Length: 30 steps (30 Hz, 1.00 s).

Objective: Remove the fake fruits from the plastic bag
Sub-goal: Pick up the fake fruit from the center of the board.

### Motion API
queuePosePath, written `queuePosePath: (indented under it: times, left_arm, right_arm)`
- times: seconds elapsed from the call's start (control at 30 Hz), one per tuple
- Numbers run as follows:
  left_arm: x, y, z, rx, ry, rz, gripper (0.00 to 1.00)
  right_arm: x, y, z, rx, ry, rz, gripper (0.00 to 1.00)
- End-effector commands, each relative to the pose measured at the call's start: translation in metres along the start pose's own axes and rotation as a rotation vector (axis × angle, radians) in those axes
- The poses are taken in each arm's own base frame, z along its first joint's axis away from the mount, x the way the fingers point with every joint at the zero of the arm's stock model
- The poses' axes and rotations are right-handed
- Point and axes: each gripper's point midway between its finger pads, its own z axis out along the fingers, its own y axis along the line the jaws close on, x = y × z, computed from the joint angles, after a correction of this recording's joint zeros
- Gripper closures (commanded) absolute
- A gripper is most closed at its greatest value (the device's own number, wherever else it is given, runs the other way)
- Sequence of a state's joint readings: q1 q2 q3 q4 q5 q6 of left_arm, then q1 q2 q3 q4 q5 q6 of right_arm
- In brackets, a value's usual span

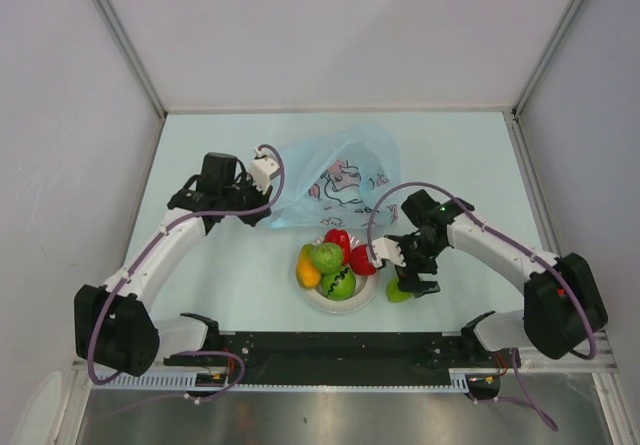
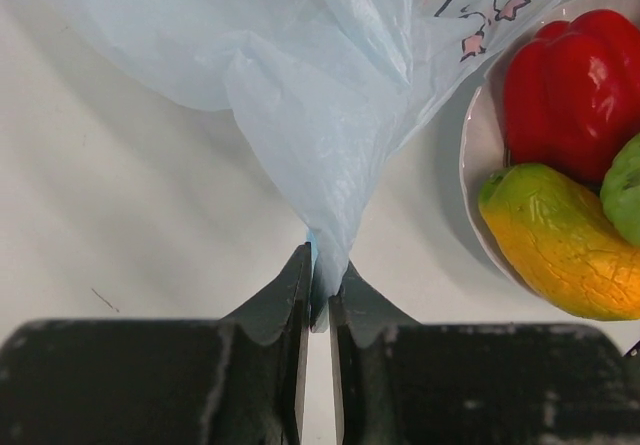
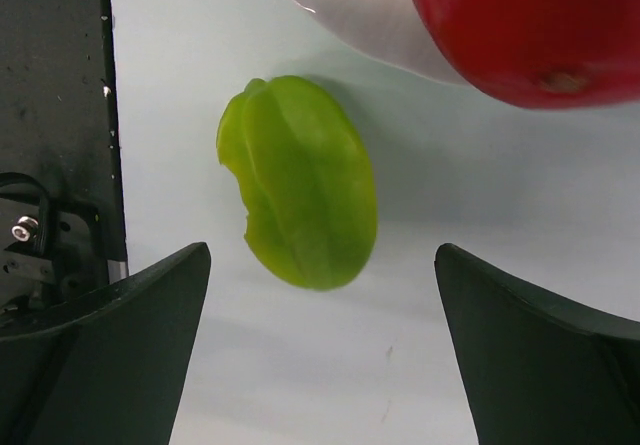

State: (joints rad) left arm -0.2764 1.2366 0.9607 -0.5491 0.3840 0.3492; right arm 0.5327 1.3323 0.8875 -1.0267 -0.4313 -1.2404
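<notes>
The light-blue plastic bag [image 1: 335,175] lies crumpled at the table's middle, and no fruit shows inside it. My left gripper [image 1: 264,212] pinches its gathered left corner; in the left wrist view the bag [image 2: 300,85] narrows to a twist between the almost closed jaws of that gripper [image 2: 322,265]. A white plate [image 1: 352,303] holds several fake fruits, among them a red pepper [image 2: 575,90] and a yellow-green mango [image 2: 560,250]. A green star fruit [image 3: 300,180] lies on the table beside the plate. My right gripper [image 3: 322,255] stands wide open over the star fruit [image 1: 398,293], not touching it.
The plate's rim [image 3: 360,5] and a red fruit [image 3: 530,25] sit just beyond the star fruit. White walls enclose the table on three sides. The black base rail [image 1: 330,350] runs along the near edge.
</notes>
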Motion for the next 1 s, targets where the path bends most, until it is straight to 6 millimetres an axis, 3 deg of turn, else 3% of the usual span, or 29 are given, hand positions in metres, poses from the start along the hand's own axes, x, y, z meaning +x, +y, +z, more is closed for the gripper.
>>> queuePosePath:
  times: [0.0,0.07,0.17,0.37,0.4,0.57,0.7,0.87,0.97]
  left_arm:
    - [-0.007,0.012,-0.007,-0.034,0.008,0.028,0.85]
    - [-0.006,0.014,-0.007,-0.044,0.015,0.025,0.85]
    - [-0.006,0.016,-0.009,-0.046,0.025,0.018,0.85]
    - [-0.008,0.02,-0.011,-0.055,0.024,0.016,0.86]
    - [-0.01,0.021,-0.011,-0.054,0.02,0.013,0.86]
    - [-0.016,0.022,-0.009,-0.048,0.007,-0.004,0.87]
    - [-0.018,0.021,-0.01,-0.037,0.006,-0.002,0.87]
    - [-0.018,0.021,-0.009,-0.029,0.013,-0.003,0.87]
    - [-0.02,0.021,-0.008,-0.025,0.012,-0.009,0.87]
  right_arm:
    - [-0.009,0.0,0.02,-0.07,-0.054,-0.06,0.0]
    - [-0.009,0.001,0.026,-0.085,-0.059,-0.058,0.0]
    - [-0.011,0.0,0.032,-0.095,-0.071,-0.042,0.1]
    - [-0.015,0.008,0.015,-0.059,-0.065,-0.059,0.59]
    - [-0.015,0.01,0.012,-0.054,-0.061,-0.062,0.63]
    - [-0.011,0.019,-0.003,-0.002,-0.049,-0.029,0.73]
    - [-0.022,0.015,-0.027,0.086,-0.094,-0.005,0.74]
    - [-0.06,-0.008,-0.069,0.249,-0.224,0.049,0.73]
    - [-0.09,-0.036,-0.089,0.341,-0.332,0.067,0.72]
